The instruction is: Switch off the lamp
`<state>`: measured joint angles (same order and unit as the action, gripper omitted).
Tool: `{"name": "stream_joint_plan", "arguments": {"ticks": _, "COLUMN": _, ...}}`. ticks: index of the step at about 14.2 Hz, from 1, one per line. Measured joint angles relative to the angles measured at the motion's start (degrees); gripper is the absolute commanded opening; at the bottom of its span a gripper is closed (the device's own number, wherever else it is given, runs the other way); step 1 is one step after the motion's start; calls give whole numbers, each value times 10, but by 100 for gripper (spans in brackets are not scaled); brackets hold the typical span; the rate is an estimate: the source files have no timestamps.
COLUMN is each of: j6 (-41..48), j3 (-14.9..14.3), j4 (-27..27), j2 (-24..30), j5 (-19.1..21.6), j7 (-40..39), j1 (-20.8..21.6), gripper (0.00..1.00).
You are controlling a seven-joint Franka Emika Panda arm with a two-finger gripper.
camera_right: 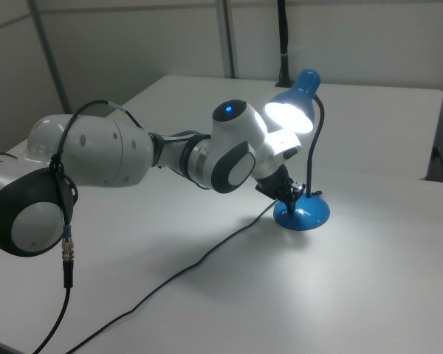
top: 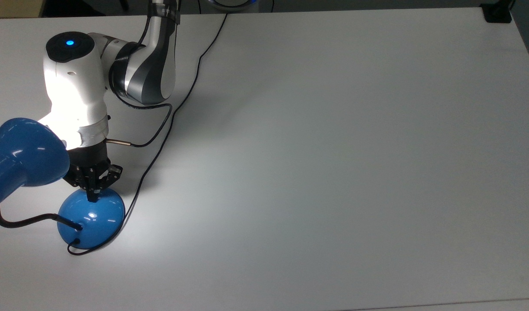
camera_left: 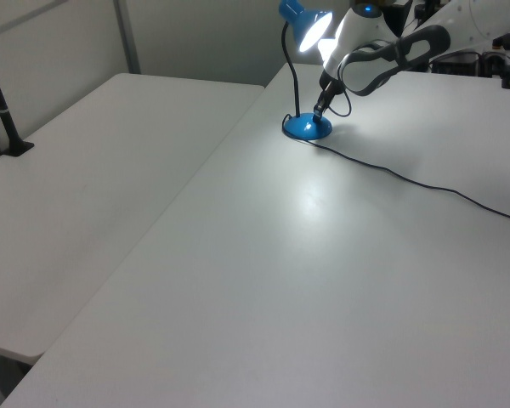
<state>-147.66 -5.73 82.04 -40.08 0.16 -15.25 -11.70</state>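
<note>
The blue lamp stands at the top view's lower left and is lit. Its bell shade (top: 24, 157) glows onto my arm, and a black neck (top: 18, 222) curves down to the domed base (top: 91, 220). My gripper (top: 92, 198) is shut, its tip pressing on the base's upper side where the switch sits, hiding the switch. In the left view the gripper (camera_left: 316, 109) touches the base (camera_left: 306, 128) under the bright shade (camera_left: 313, 27). In the right view the gripper (camera_right: 294, 193) meets the base (camera_right: 303, 214) below the shining shade (camera_right: 294, 110).
The lamp's black cord (top: 178, 108) runs from the base up the white table (top: 333, 151) to its far edge. My arm's own cable (top: 147, 138) loops beside the wrist. A black clamp (top: 496, 13) sits at the table's far right corner.
</note>
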Motion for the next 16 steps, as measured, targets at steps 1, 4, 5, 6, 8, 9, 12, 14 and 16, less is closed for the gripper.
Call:
{"name": "stream_joint_plan", "arguments": {"ticks": 1, "j6": 0, "j3": 0, "j4": 0, "j2": 0, "j5": 0, "j7": 0, "j1": 0, "gripper": 0}}
{"name": "stream_joint_plan", "arguments": {"ticks": 4, "j6": -17, "j3": 0, "j4": 6, "j2": 0, "j5": 0, "j7": 0, "j1": 0, "gripper": 0}}
{"name": "stream_joint_plan", "arguments": {"ticks": 5, "j6": -65, "j3": -1, "j4": 26, "j2": 2, "j5": 0, "j7": 0, "j1": 0, "gripper": 0}}
{"name": "stream_joint_plan", "arguments": {"ticks": 6, "j6": -107, "j3": -1, "j4": 46, "j2": 5, "j5": 0, "j7": 0, "j1": 0, "gripper": 0}}
{"name": "stream_joint_plan", "arguments": {"ticks": 8, "j6": -187, "j3": -1, "j4": 89, "j2": 13, "j5": 0, "j7": 0, "j1": 0, "gripper": 0}}
{"name": "stream_joint_plan", "arguments": {"ticks": 9, "j6": -208, "j3": -1, "j4": 101, "j2": 15, "j5": 0, "j7": 0, "j1": 0, "gripper": 0}}
{"name": "stream_joint_plan", "arguments": {"ticks": 12, "j6": -227, "j3": -1, "j4": 112, "j2": 17, "j5": 0, "j7": -7, "j1": 0, "gripper": 0}}
{"name": "stream_joint_plan", "arguments": {"ticks": 14, "j6": -231, "j3": -1, "j4": 115, "j2": 18, "j5": 0, "j7": -24, "j1": 1, "gripper": 0}}
{"name": "stream_joint_plan", "arguments": {"ticks": 16, "j6": -231, "j3": -1, "j4": 133, "j2": 27, "j5": 0, "j7": -49, "j1": 1, "gripper": 0}}
